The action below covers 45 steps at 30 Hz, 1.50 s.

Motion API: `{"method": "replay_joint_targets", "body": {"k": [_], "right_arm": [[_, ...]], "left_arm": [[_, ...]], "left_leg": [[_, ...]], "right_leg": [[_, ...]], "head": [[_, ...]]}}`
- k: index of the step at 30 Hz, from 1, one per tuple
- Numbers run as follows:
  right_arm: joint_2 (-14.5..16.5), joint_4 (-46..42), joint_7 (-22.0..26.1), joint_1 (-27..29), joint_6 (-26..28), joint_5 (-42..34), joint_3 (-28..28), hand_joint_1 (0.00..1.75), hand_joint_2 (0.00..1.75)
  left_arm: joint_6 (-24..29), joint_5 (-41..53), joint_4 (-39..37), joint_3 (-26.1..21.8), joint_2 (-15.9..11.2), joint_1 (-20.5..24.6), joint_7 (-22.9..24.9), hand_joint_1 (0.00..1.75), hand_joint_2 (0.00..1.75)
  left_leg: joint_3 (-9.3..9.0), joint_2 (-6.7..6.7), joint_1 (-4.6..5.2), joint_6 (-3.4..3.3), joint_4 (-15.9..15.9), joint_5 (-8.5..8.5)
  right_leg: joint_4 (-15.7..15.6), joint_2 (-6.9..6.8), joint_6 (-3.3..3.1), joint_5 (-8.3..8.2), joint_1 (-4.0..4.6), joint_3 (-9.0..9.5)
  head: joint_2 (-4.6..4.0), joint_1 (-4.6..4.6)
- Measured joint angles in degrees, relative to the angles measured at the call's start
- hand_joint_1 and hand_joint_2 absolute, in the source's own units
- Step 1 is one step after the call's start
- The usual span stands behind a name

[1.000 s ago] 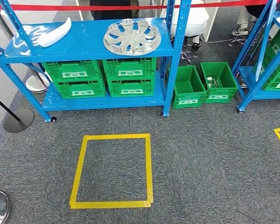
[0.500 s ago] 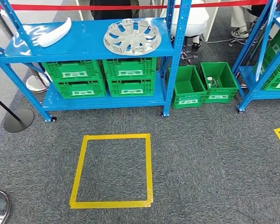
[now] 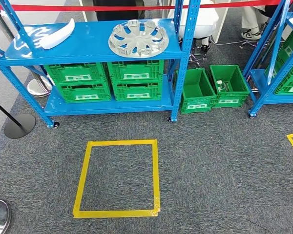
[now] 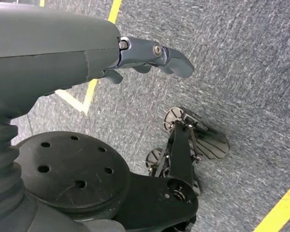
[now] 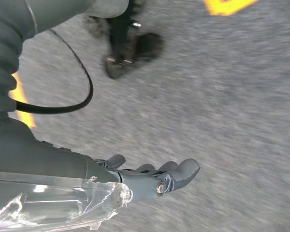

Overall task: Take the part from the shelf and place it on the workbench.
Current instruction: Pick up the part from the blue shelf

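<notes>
So the hubcap is lying flat on the top board of the blue shelf, toward its right end, close to the right front post. A white curved plastic piece lies near the left end of that same board, well apart from it. Green crates are stacked on the lower board, and two more green bins stand on the carpet just right of the shelf. There's a yellow tape square on the floor in front. Left hand hangs over the carpet, fingers fairly straight, holding nothing. Right hand is the same: fingers extended, nothing in it.
</notes>
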<state>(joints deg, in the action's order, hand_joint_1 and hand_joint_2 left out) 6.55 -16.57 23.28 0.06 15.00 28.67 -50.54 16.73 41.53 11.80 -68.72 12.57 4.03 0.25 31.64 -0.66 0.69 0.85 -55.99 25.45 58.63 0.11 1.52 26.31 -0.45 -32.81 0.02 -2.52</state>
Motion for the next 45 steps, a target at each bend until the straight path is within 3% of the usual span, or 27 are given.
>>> {"method": "replay_joint_targets", "body": {"k": [9, 14, 18, 25, 30, 38, 45], "right_arm": [[0.39, -1.89, 2.63, 0.18, -0.03, 0.51, -1.55, 0.00, 1.75], [1.19, -4.35, 8.61, 0.54, -0.07, 3.12, -2.66, 0.00, 1.75], [3.27, -9.73, 14.19, 1.44, -1.04, 8.42, -4.27, 0.00, 1.75], [8.34, -20.11, 16.52, 0.92, 1.59, 10.16, -5.20, 0.00, 1.75], [10.61, -38.59, 12.30, 3.67, -3.98, 10.45, -1.07, 0.00, 1.75], [11.09, -69.44, 2.03, 7.60, -7.93, 14.11, 13.00, 0.00, 1.75], [9.64, -79.52, 0.74, 8.23, -8.94, 13.62, 16.76, 0.00, 1.75]], "left_arm": [[-0.03, -0.41, -0.02, -0.81, 0.15, 0.02, -0.29, 0.00, 1.75], [1.79, -2.05, -0.03, -1.90, 0.52, 0.11, -0.50, 0.00, 1.75], [2.35, -1.28, -0.08, -2.67, 0.95, 0.18, -0.54, 0.00, 0.00], [-2.98, 4.62, -0.10, -0.58, -0.51, 0.12, 0.52, 0.00, 0.00], [-6.88, 6.70, -0.10, 1.08, -2.21, -0.24, 1.22, 0.00, 0.00], [-10.45, 8.64, -0.10, 2.41, -4.47, -0.37, 1.48, 0.00, 0.00], [-11.11, 9.24, -0.10, 2.65, -5.34, -0.53, 1.60, 0.00, 0.00]], "left_leg": [[0.00, 0.00, 0.01, 0.00, 0.00, 0.00], [0.00, 0.00, 0.01, 0.00, 0.00, 0.00], [0.01, 0.00, 0.03, -0.01, 0.00, 0.00], [0.01, 0.01, 0.03, -0.02, 0.00, -0.05], [0.03, 0.01, 0.07, -0.04, 0.00, -0.07], [0.03, 0.03, 0.14, -0.11, 0.00, -0.11], [0.04, 0.02, 0.16, -0.17, 0.00, -0.15]], "right_leg": [[0.00, 0.00, 0.00, 0.00, -0.01, -0.01], [0.00, 0.00, 0.00, 0.00, -0.01, -0.01], [0.00, -0.01, 0.01, 0.00, -0.03, 0.00], [0.01, -0.01, 0.00, 0.00, -0.02, -0.01], [0.02, -0.02, 0.03, -0.03, -0.05, -0.01], [0.00, 0.03, 0.13, -0.09, -0.14, -0.06], [0.00, 0.02, 0.15, -0.11, -0.14, -0.02]], "head": [[0.00, 0.01], [0.00, -0.01], [0.00, -0.01], [0.00, 0.01], [0.00, -0.01], [0.00, 0.02], [0.00, 0.01]]}}
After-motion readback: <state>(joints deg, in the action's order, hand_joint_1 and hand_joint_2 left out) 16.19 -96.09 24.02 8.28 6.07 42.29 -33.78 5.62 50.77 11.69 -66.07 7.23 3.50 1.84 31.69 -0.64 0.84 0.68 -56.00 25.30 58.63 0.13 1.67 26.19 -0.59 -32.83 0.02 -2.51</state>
